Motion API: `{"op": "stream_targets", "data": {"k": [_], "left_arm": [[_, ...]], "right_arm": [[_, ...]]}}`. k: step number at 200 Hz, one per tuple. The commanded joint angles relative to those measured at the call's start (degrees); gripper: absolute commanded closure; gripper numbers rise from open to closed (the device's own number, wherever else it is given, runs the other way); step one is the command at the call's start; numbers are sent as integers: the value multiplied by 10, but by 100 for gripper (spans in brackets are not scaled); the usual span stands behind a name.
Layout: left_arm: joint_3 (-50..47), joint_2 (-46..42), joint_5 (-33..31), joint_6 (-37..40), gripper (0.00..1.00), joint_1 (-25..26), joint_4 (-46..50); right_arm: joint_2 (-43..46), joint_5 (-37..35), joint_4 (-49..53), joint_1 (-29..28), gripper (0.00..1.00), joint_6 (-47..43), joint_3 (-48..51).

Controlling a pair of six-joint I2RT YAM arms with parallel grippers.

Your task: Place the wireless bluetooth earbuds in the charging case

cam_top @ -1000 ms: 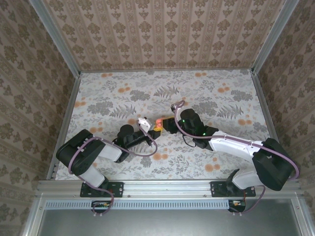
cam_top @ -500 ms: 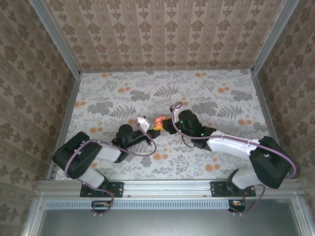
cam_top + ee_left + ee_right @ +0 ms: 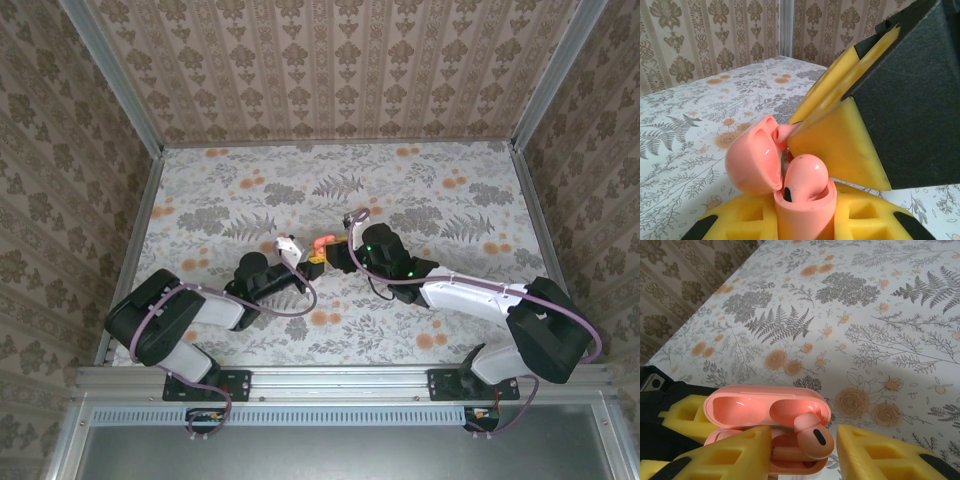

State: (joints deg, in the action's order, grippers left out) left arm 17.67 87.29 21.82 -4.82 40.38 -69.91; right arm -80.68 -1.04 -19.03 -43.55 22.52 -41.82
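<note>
Over the last second the two meeting grippers have hardly moved across the table point(image 3: 450, 200). From above, the left gripper point(image 3: 308, 266) and right gripper point(image 3: 332, 255) meet mid-table at the pink charging case point(image 3: 320, 243).

In the left wrist view the case stands upright, clamped between the left gripper's yellow pads point(image 3: 740, 222). Its lid is swung open leftward, and an earbud point(image 3: 805, 177) pokes its rounded head above the rim.

In the right wrist view the case's long axis runs left to right. The right jaws stand narrowly apart on either side of the earbud.
</note>
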Motion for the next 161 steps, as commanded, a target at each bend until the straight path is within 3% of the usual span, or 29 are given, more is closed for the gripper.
{"op": "stream_targets", "data": {"k": [1,109,161], "left_arm": [[1,-19,0,-4,84,-6,-29],[-16,-47,-1,-10,84,-9,-28],[-18,-67,23,-15,84,-9,-29]], "right_arm": [[27,28,-18,-3,58,6,7],[113,63,-23,22,55,31,28],[126,203,-50,89,57,86,44]]}}
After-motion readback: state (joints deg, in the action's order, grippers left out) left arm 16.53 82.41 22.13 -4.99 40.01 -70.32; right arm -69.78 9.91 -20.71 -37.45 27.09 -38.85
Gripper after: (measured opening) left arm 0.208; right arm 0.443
